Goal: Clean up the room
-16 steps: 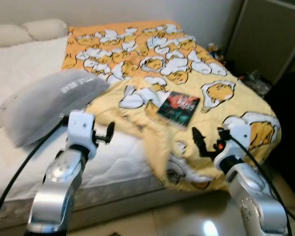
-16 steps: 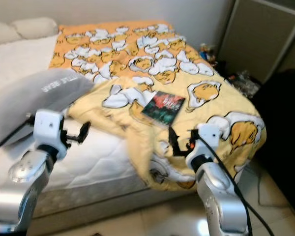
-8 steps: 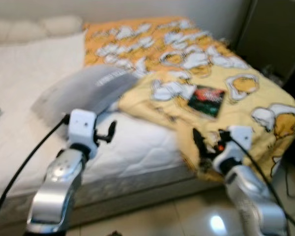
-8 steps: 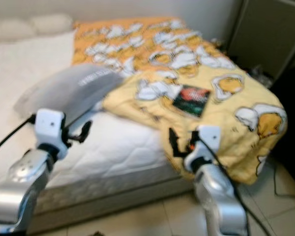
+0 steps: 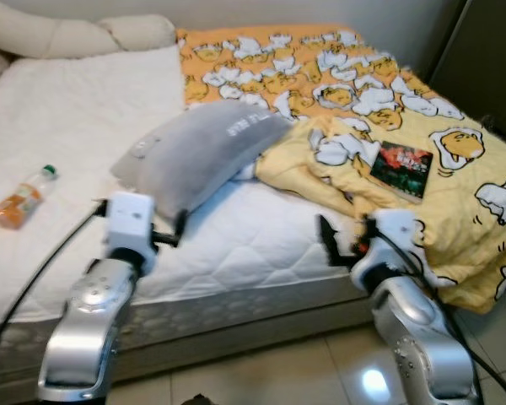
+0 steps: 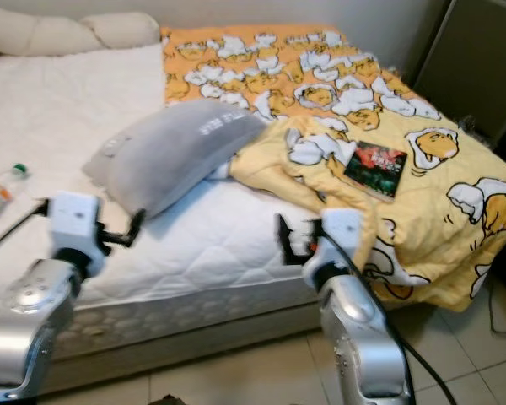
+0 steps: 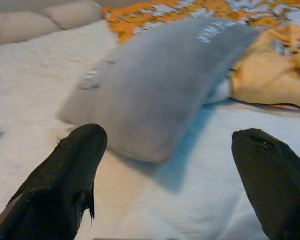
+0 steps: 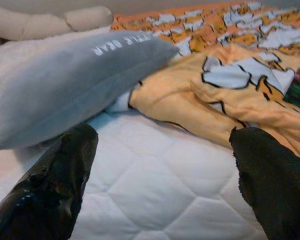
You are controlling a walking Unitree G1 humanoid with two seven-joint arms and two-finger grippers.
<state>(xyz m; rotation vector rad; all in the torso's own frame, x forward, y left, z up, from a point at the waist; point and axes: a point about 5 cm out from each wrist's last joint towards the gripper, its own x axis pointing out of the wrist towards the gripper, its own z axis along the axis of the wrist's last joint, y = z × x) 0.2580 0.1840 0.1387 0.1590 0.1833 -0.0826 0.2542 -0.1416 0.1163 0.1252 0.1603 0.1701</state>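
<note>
We are holding the left gripper [image 7: 165, 165] out over the near edge of the mattress [image 5: 236, 245], fingers spread wide apart and carrying nothing; we judge this is a ready pose so it can close on whichever item we choose first. Just ahead of it is lying the grey pillow [image 5: 198, 152], tilted, its far end resting on the yellow blanket [image 5: 455, 194], so it reads as tossed rather than put away. Well off to this gripper's outer side, an orange drink bottle [image 5: 21, 201] is lying flat on the white sheet. The right gripper [image 8: 162, 170] is likewise hovering at the bed edge, fingers apart and empty. Directly ahead of it the blanket is bunched in folds and is hanging over the corner of the bed. Further ahead and outward, a dark book [image 5: 402, 163] is sitting on the blanket. The cream pillows [image 5: 76, 34] are lying at the headboard, beyond everything else. Nothing appears tidied yet.
</note>
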